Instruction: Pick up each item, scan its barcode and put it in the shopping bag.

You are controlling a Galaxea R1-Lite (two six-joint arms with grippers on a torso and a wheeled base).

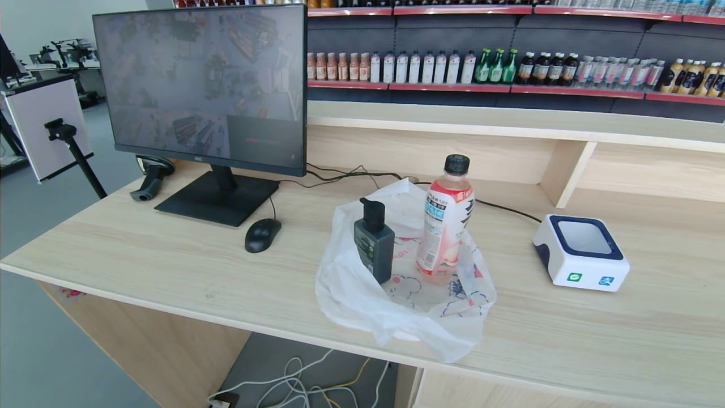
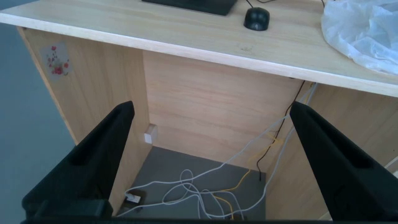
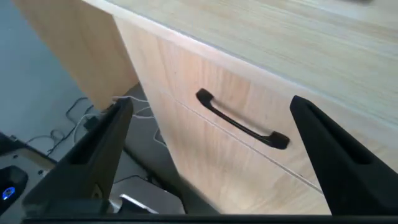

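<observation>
We are taking the pale wooden counter (image 1: 170,266) as our landmark. Along its far edge a raised wooden ledge (image 1: 510,122) is running across. Behind the counter, dark shelving (image 1: 453,86) with red rails is carrying rows of bottles (image 1: 430,67). On the counter's left part a black monitor (image 1: 198,85) is standing, with a black mouse (image 1: 262,234) lying near its base. Left of the counter we are seeing grey floor (image 1: 34,340), a white panel (image 1: 39,127) and a black tripod stand (image 1: 76,156). Under the counter loose cables (image 1: 300,385) are lying. A drawer (image 3: 249,162) with a black handle (image 3: 242,119) is sitting in the counter's front.
</observation>
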